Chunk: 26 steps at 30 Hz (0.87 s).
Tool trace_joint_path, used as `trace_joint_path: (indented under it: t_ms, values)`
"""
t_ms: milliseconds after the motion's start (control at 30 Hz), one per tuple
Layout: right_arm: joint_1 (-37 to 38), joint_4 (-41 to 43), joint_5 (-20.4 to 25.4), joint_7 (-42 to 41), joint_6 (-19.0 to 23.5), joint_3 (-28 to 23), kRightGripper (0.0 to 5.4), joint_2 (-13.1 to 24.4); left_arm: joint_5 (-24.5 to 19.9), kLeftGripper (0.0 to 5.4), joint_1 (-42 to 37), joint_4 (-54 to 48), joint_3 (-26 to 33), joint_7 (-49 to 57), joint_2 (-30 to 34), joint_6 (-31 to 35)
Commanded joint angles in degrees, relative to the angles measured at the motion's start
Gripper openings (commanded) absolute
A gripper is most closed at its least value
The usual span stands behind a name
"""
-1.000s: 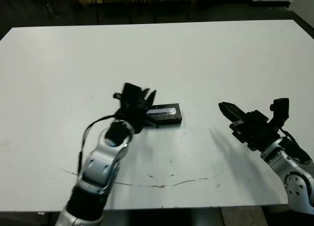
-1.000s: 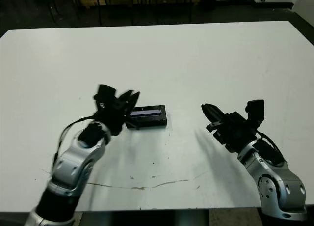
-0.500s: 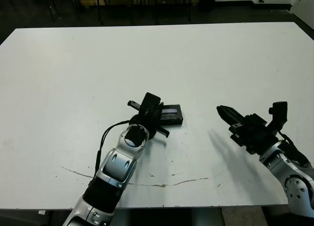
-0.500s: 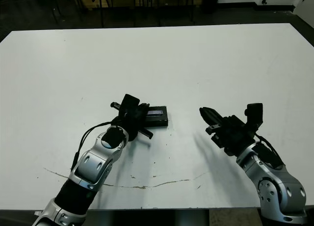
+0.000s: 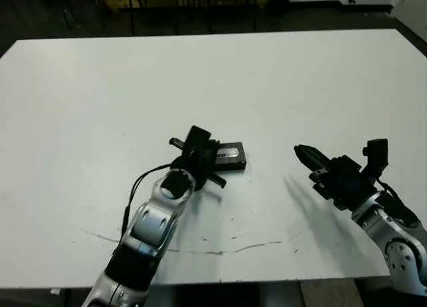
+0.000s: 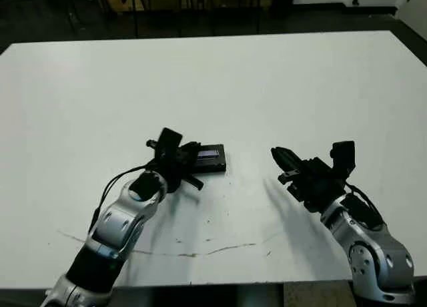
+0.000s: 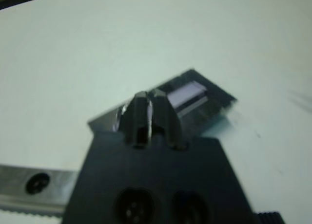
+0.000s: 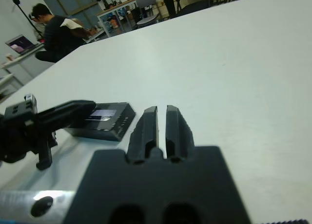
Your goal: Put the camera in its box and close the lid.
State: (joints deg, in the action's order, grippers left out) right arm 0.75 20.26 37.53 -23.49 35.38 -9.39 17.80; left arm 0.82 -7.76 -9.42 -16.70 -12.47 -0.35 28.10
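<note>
A closed black case sits near the middle of the white table (image 5: 320,80) — the lid (image 5: 229,154), marked by its pale silvery label strip, lies flat and square over the box, whose dark side wall is all that shows beneath it. The left gripper (image 7: 148,103) rests at the lid's near-left end, its two black fingers pressed together with nothing between them; in the left wrist view the fingertips sit just over the lid's edge, though whether they touch it cannot be told from the blur. The camera itself is nowhere in sight on the open tabletop, and judging from the lid's flush seating it is most likely already inside the box — that cannot be confirmed, since the lid hides the interior.

To the right, well apart from the case, the right gripper (image 8: 162,118) hovers above the table with its fingers drawn close together, a thin slit between them, and empty. Its wrist view looks across at the case and the left arm, with a seated person (image 8: 51,31) at a desk far beyond the table edge.

By the look of it, the task is at or very near its end: lid on, box shut. What may remain is a last press to seat the lid fully, then the left arm's retreat.
</note>
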Motion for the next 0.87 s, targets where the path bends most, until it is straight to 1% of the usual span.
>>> trace_joint_path:
  t_ms: [33,167,233,267,300,400,433,467,533,633,700,867]
  values:
    - [0.93,1.17,1.00,2.11,2.43,-0.77,0.00,-0.29,-2.45,0.03,3.89,-5.83,3.56,-2.46,3.90,0.84]
    - [1.75,3.42,0.98,6.07,1.95,-1.30,0.00,-2.29,-7.77,0.03,5.98,-9.98,12.35,-3.92,6.20,-2.94]
    - [1.70,1.48,-1.04,7.55,-0.41,-1.17,0.00,-3.62,-10.04,0.03,7.00,-10.03,17.35,-3.84,6.96,-6.77]
    - [1.54,-0.69,-2.12,7.07,-2.82,-1.07,0.00,-4.43,-10.82,0.03,7.43,-9.45,19.48,-3.65,7.11,-9.33]
    - [1.34,-3.65,-3.78,5.60,-7.04,-0.72,0.00,-5.30,-11.70,0.03,7.91,-8.75,21.87,-3.04,6.89,-11.94]
    - [1.59,-8.52,-12.87,6.71,-20.09,1.64,0.00,-7.77,-12.42,0.03,9.20,-6.07,27.30,-0.24,5.85,-19.91]
    - [1.33,-10.61,-15.16,6.43,-24.77,2.10,0.00,-8.54,-12.62,0.03,9.69,-5.21,28.69,1.09,4.99,-22.46]
    - [1.04,-12.27,-16.88,6.14,-28.24,2.49,0.00,-9.00,-12.79,0.03,10.14,-4.46,29.71,2.32,4.10,-24.71]
    - [0.68,-14.06,-19.78,6.62,-32.10,3.33,0.00,-9.50,-12.91,0.03,11.36,-3.34,30.97,4.34,2.35,-28.51]
    - [0.59,-14.54,-22.61,8.37,-33.51,4.47,0.00,-10.33,-11.90,0.03,13.33,-2.39,30.74,5.82,1.05,-32.68]
    - [0.45,-14.58,-22.64,8.40,-33.24,4.94,0.00,-10.74,-11.38,0.03,14.33,-2.23,30.01,6.50,0.39,-34.31]
    - [-0.13,-15.91,-22.14,7.53,-34.64,5.48,0.00,-11.86,-11.46,0.03,15.33,-2.43,28.09,7.15,-0.60,-35.40]
